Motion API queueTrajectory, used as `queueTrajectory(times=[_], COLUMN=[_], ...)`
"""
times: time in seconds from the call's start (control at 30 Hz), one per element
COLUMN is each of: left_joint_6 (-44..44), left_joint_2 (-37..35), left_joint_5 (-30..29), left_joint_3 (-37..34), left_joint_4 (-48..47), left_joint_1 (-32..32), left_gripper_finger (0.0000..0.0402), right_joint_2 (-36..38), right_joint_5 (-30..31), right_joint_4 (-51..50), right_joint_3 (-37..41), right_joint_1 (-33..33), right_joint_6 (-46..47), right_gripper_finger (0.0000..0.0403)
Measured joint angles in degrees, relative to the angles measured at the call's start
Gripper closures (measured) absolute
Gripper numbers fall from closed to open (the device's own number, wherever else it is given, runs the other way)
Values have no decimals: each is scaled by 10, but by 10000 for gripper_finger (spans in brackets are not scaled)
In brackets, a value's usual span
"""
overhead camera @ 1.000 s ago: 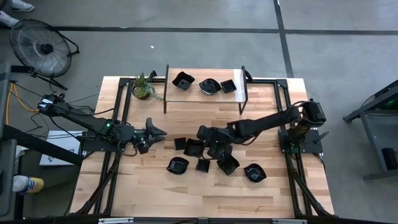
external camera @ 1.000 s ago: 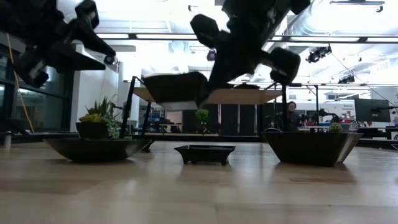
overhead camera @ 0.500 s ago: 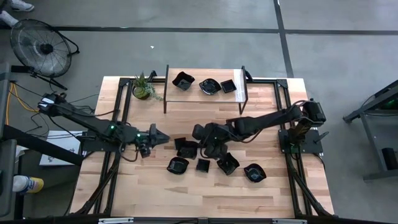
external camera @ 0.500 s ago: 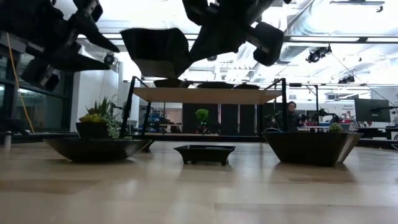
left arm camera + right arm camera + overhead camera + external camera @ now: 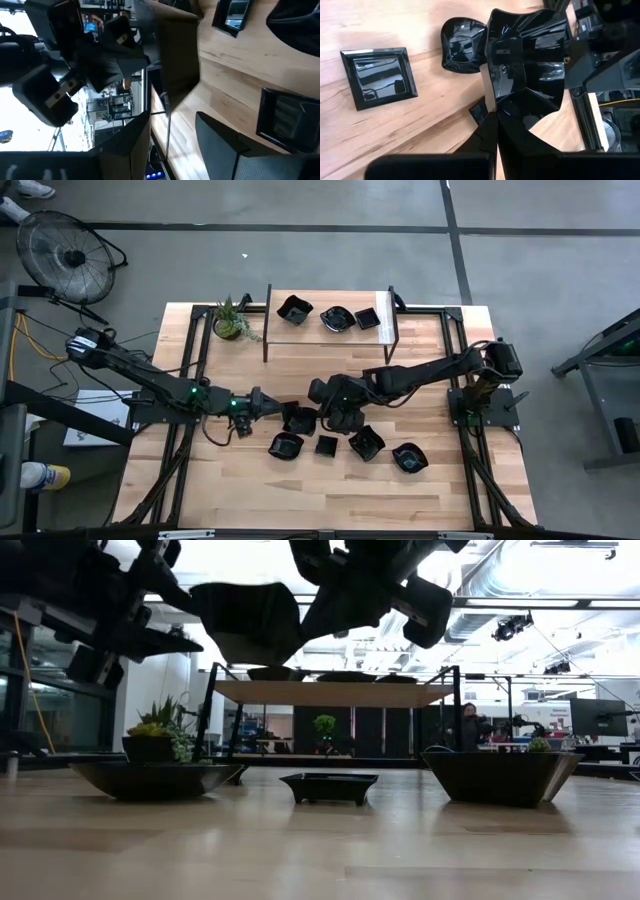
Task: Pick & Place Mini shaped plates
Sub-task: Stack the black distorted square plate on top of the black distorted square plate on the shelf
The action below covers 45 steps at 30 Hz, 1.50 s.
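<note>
Right gripper [image 5: 318, 416] clamped on rim of one black plate [image 5: 245, 625], holding it tilted, clear of table [image 5: 300, 490]; low view confirms plate airborne.
Left gripper [image 5: 272, 410] just beside same plate, jaws spread; likely positioned to receive it, judging by approach. Contact: cannot tell.
Three plates already on raised shelf [image 5: 325, 330] at far edge, probably drop zone.
Remaining plates [image 5: 365, 443] lie loose mid-table below grippers.
Risk: rim-only grip, slip possible.
</note>
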State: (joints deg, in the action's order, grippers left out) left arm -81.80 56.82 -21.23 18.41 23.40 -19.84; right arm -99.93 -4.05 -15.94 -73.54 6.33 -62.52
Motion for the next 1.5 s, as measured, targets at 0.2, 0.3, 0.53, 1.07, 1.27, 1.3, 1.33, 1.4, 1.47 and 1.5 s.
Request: queueTrajectory(times=[0.2, 0.3, 0.53, 1.07, 1.27, 1.3, 1.33, 1.4, 1.47, 1.5], left_joint_6=[0, 0, 6, 13, 28, 28, 28, 30, 31, 31], left_joint_2=[43, 56, 85, 89, 89, 88, 88, 88, 89, 90], left_joint_5=[23, 35, 51, 78, 78, 79, 82, 91, 92, 92], left_joint_3=[34, 42, 45, 45, 45, 45, 45, 45, 45, 45], left_joint_4=[1, -3, -10, -9, -8, -9, -8, -10, -10, -8], left_joint_1=[0, 0, 0, 0, 0, 0, 0, 0, 0, 0], left_gripper_finger=[250, 250, 250, 301, 326, 327, 328, 328, 328, 328], right_joint_2=[-9, -11, -11, -16, -24, -25, -25, -25, -25, -25], right_joint_5=[-8, -8, -9, -32, -38, -38, -38, -38, -38, -38], right_joint_4=[2, 1, 1, -7, 7, 8, 7, 8, 10, 12], right_joint_3=[1, 1, 1, 1, 1, 1, 1, 1, 1, 1], right_joint_1=[0, 0, 0, 1, 1, 1, 1, 1, 1, 1], right_joint_6=[-7, -7, -14, -4, -4, -4, -5, -5, -5, -5], right_gripper_finger=[403, 403, 403, 403, 403, 403, 403, 403, 403, 403])
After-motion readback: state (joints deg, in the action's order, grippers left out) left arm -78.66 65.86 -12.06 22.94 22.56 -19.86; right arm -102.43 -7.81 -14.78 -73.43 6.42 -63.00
